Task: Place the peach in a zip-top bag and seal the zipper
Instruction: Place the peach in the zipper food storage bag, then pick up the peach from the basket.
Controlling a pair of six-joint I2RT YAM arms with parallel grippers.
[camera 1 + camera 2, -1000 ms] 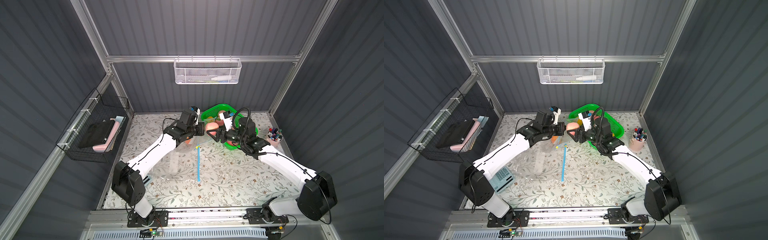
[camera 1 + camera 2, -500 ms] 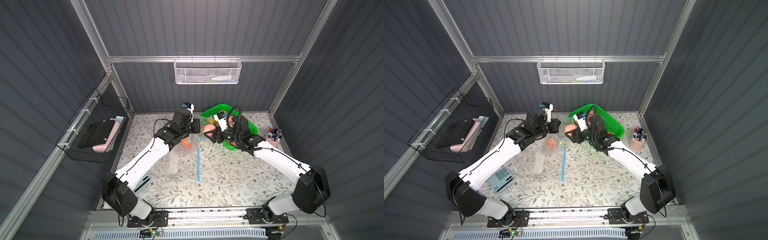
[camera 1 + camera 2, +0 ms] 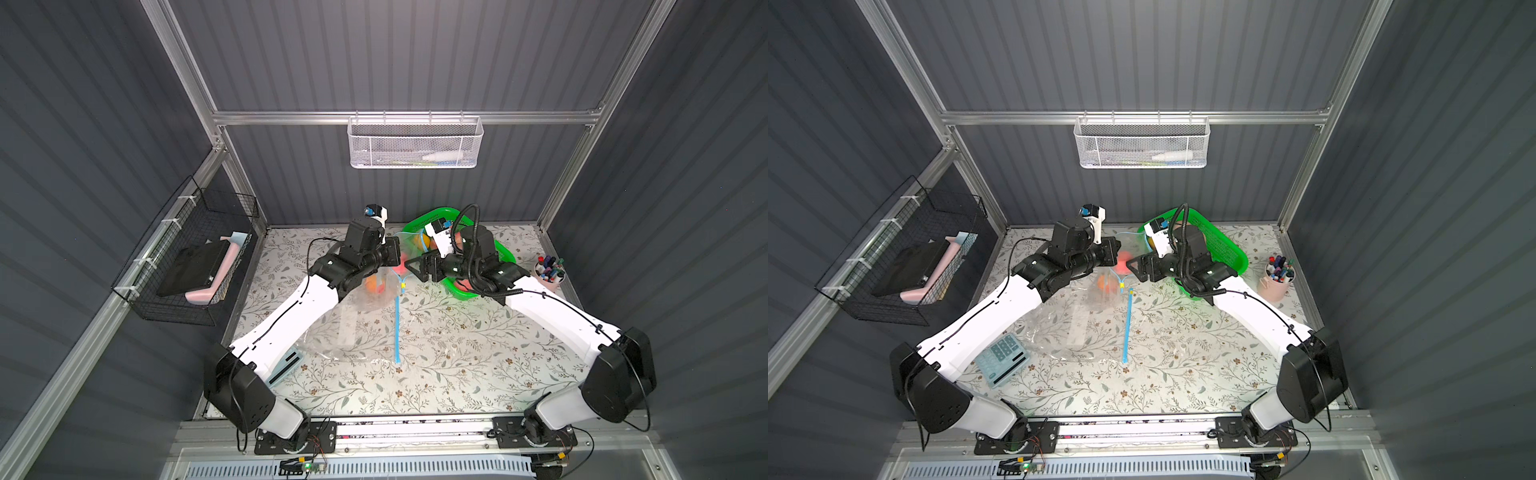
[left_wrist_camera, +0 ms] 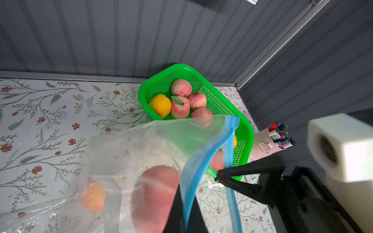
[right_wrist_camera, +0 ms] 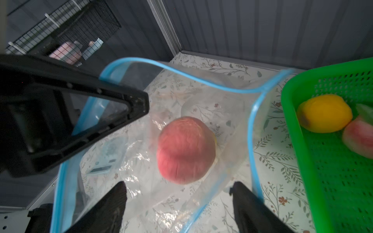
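The pink-red peach (image 5: 185,150) lies inside the clear zip-top bag (image 5: 201,96), whose blue zipper rim (image 5: 252,129) gapes wide. Through the plastic the peach (image 4: 155,193) shows beside an orange fruit (image 4: 92,197) in the same bag (image 4: 141,145). My left gripper (image 4: 185,201) is shut on the blue zipper rim and holds the mouth up. My right gripper (image 5: 177,185) stands open at the mouth, just above the peach, touching nothing. In both top views the left gripper (image 3: 395,253) (image 3: 1115,249) and the right gripper (image 3: 411,268) (image 3: 1131,266) face each other over the bag (image 3: 365,307).
A green basket (image 3: 486,291) (image 4: 145,94) holding more peaches and yellow fruit stands just behind the right gripper. A pink pen cup (image 3: 1277,278) sits at the right edge. A calculator (image 3: 1003,359) lies under the left arm. A blue zipper strip (image 3: 1127,328) lies flat mid-table.
My right gripper has opened and the peach has left its jaws and dropped into the bag. My left gripper keeps its hold on the zipper rim. Both grippers have shifted slightly left.
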